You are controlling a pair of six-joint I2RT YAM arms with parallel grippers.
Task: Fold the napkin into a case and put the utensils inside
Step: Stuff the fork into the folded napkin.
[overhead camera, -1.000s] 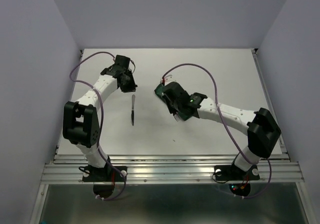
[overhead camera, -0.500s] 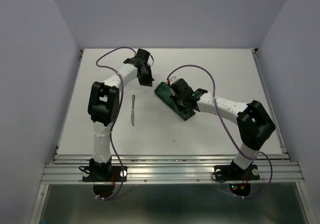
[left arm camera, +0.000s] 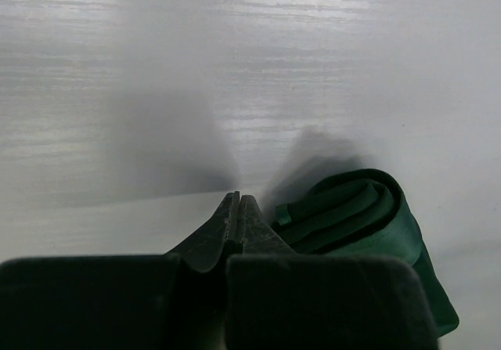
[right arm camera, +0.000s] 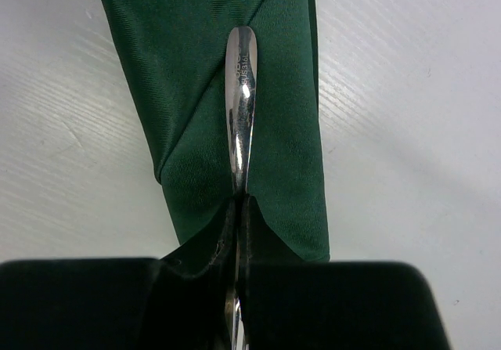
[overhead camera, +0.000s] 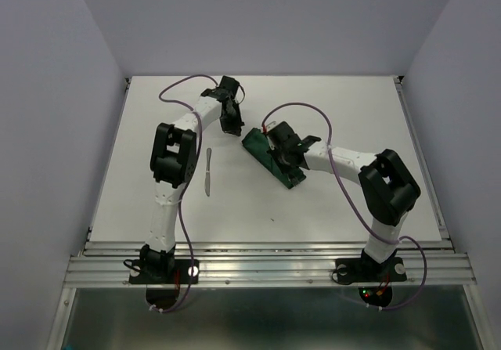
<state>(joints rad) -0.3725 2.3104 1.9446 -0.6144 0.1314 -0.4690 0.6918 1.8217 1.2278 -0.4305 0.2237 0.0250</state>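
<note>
Tabletop: white, walled on three sides, arms bolted at the near edge.

Left arm: reaches far up the left-centre. Its wrist is at the far end of the green cloth.

Right arm: elbow out to the right, forearm running left toward the centre. Its wrist is over the cloth.

Case: the dark green napkin folded into a narrow strip. It lies flat on the tabletop just right of centre, on a diagonal from far-left to near-right. The right wrist view shows a diagonal fold line across its top face. The left wrist view shows the layered folded end of it.

Knife: lies bare on the tabletop left of the case, apart from it, roughly pointing near-far. No claw is on it.

Silver utensil: tines show beyond the handle, so it's a fork. It runs along the length of the case, over the green cloth. I can't tell if it touches the cloth.

Right claw: clenched on that handle, fingers pinching it edge-on.

Left claw: clenched with fingers pressed together and nothing between them. The tips are low over the bare tabletop, just beside the folded end of the case. Contact with the cloth isn't clear.
</note>
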